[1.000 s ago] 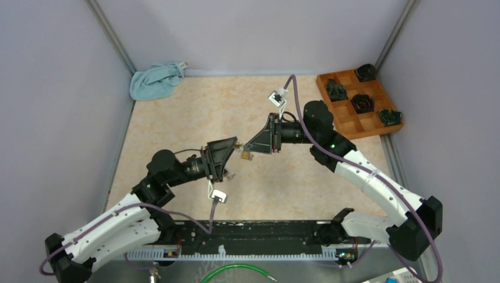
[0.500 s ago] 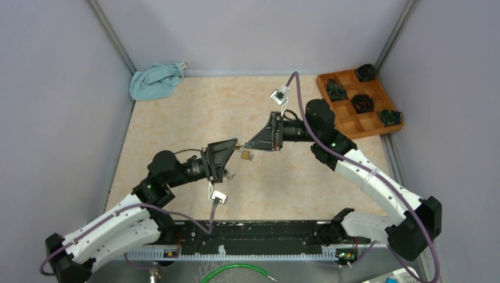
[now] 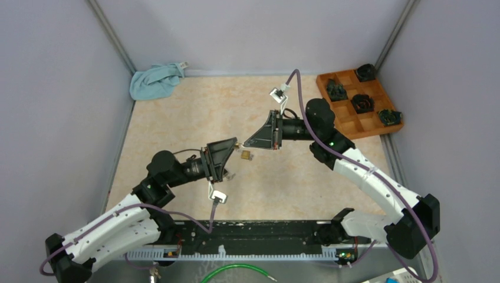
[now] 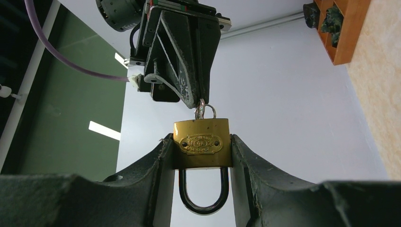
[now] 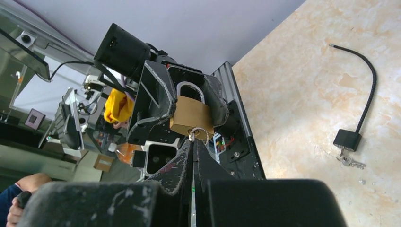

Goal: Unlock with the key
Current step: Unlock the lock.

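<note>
Here the right gripper (image 5: 194, 144) is pinched fully shut on the key (image 5: 197, 135), which sits at the padlock's (image 4: 201, 142) keyhole end. The left gripper (image 4: 202, 158), about half open, clamps the padlock's brass body between its fingers, with the shackle pointing back toward its wrist. A black cable lock (image 5: 347, 139) lies on the table (image 5: 302, 94), well apart from the padlock.
</note>
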Motion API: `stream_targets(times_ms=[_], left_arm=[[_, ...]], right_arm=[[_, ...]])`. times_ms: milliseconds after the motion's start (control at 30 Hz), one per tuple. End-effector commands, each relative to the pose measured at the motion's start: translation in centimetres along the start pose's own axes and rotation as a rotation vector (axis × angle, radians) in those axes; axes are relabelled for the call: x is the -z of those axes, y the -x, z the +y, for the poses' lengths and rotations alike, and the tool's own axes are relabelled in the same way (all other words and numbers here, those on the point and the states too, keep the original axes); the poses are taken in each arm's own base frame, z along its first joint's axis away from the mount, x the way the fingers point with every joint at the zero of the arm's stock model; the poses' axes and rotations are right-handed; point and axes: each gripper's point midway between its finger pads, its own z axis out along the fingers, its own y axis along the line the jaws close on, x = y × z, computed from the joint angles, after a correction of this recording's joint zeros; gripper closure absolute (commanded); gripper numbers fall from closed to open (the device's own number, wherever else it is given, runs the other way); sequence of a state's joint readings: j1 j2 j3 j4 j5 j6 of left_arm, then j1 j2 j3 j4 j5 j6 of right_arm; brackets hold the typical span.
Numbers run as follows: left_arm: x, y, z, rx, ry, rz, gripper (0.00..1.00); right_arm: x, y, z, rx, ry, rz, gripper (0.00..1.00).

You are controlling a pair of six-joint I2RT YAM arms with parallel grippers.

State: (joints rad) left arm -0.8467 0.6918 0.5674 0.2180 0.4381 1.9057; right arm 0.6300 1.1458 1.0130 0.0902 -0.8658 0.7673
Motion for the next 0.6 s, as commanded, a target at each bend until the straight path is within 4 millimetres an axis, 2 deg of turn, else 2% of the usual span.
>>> stream_targets(times_ms=[0, 267, 567], left_arm=[[0.1, 0.2, 1.5, -0.048, 0.053, -0.007, 1.0], [0.0, -0.2, 2.4, -0.13, 0.106, 0.019, 1.0], [0.2, 1.0, 2.0, -0.258, 0.115, -0.009, 1.0]], right_arm=[[0.0, 1.2, 1.6, 0.042, 0.058, -0.044, 1.0], [-0.9, 1.3, 0.8, -0.145, 0.053, -0.105, 1.0], [-1.9, 1.2, 1.9, -0.338, 0.099, -0.084, 1.0]])
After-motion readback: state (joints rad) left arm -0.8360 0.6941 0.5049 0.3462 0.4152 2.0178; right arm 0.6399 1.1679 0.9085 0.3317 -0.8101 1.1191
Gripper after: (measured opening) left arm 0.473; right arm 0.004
